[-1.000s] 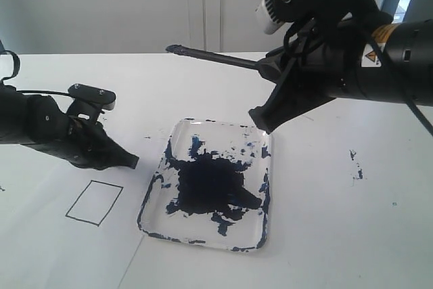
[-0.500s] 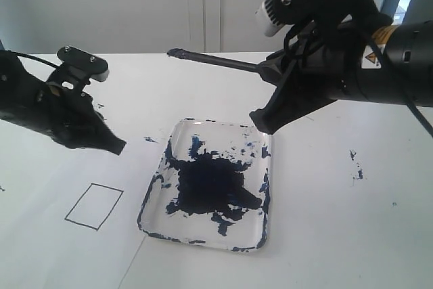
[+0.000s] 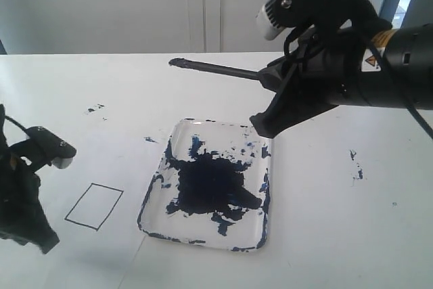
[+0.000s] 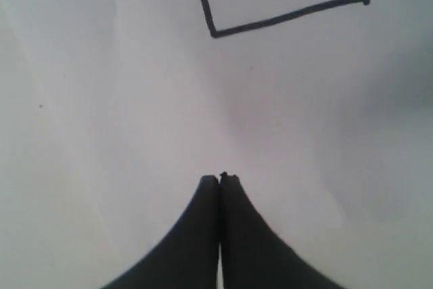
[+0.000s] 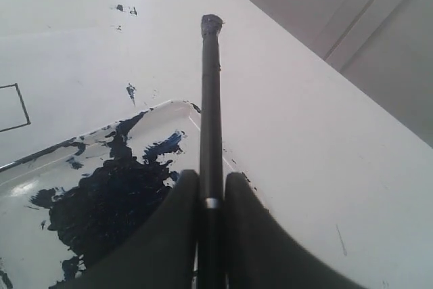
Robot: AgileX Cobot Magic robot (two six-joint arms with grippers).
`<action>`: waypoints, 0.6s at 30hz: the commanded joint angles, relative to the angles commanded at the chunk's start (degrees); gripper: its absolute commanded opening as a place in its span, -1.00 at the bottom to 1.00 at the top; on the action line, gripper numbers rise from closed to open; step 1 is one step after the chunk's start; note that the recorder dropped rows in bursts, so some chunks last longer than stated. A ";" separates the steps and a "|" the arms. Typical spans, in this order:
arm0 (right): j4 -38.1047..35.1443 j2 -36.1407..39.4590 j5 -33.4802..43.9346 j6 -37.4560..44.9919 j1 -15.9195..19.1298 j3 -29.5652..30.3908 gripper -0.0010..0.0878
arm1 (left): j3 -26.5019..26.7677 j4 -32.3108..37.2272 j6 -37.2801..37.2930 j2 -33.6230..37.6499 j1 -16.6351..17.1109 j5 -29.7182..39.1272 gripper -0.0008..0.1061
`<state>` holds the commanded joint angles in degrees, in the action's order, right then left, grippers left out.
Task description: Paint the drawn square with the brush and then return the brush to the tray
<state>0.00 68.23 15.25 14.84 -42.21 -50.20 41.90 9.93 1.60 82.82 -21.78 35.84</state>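
Exterior view, left to right: left fingers (image 3: 42, 236) are matte black and tapered, pressed together with nothing between them, the gripper held sideways well above the counter (image 3: 338, 235), left of the drawn square (image 3: 95, 204). The square is a thin black outline, slightly skewed, with a blank white interior, on flat white paper. Just beside it on the right, not touching, is the tray (image 3: 181, 137): shallow clear plastic with rounded corners, a glossy rim, a big blue-black paint blot in the middle and splatters out to the walls. The brush (image 3: 216, 69) is a thin black stick held roughly level in the air above the tray's far edge, its dark loaded tip pointing left. The right fingers (image 3: 270, 116), smooth black wedges, are clamped on its shaft near a small silver band. A few blue paint specks (image 3: 356, 164) mark the white counter. Behind is a pale grey panelled wall (image 3: 135, 5).
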 joint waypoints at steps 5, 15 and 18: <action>-2.98 0.00 0.43 0.25 -0.10 0.00 -0.98 | -7.90 -3.69 2.89 -7.76 0.00 -5.91 -0.60; -3.67 6.79 2.66 3.38 -10.86 0.00 -0.98 | -13.11 2.37 5.27 -8.01 0.00 -14.00 -0.03; -3.67 9.03 2.66 3.38 -12.80 0.00 -0.98 | -13.99 4.62 7.87 -8.01 0.00 -15.46 -0.03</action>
<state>-3.67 77.27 17.92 18.23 -55.00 -50.20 27.92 14.55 9.47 74.81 -21.78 20.39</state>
